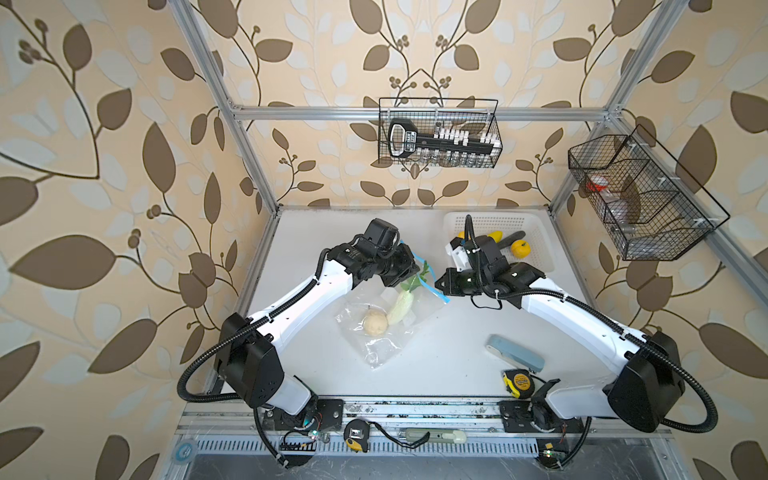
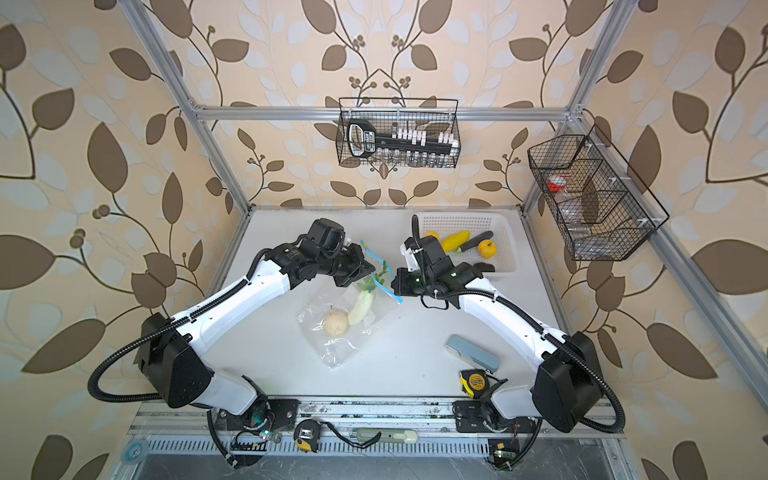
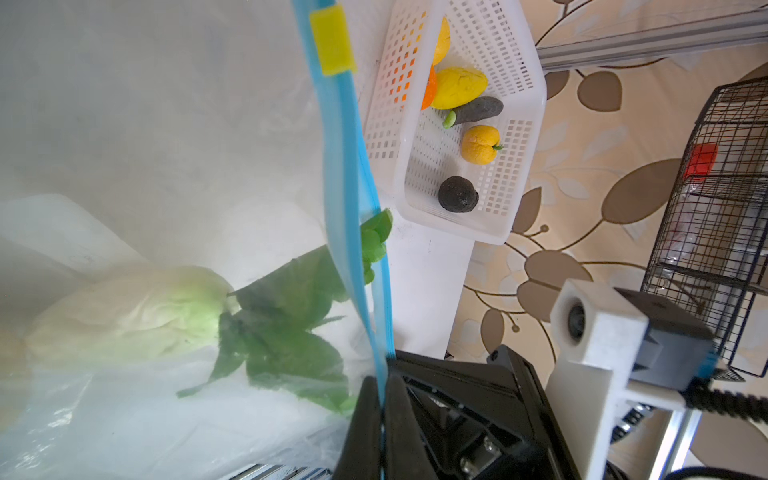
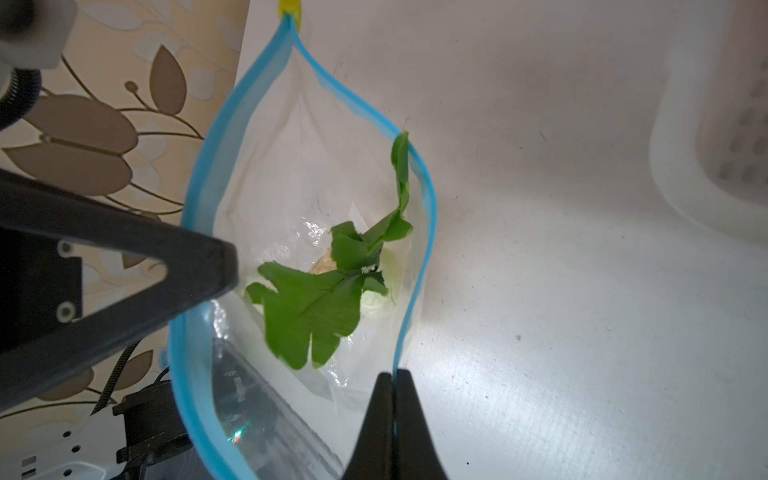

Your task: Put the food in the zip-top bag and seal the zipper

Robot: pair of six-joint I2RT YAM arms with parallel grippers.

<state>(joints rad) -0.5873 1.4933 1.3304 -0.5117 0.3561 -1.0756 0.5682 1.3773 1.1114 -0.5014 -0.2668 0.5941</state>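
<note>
- The left hand [image 3: 380,390] is pinched on one lip of the zipper [image 4: 254,83]; the right hand [image 4: 392,380] is pinched on the opposite lip.
- The zip-top bag [image 1: 382,336], clear and crinkled, is held with its mouth spread, its body lying mid-surface [image 1: 436,357].
- A pale leafy vegetable [image 1: 398,307] and a beige piece [image 1: 376,325] are seen inside.
- Both arms are reached inward, wrists facing each other.

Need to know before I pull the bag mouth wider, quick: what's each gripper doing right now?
Left gripper: closed on the blue zipper strip.
Right gripper: closed on the strip's opposite lip.
</note>
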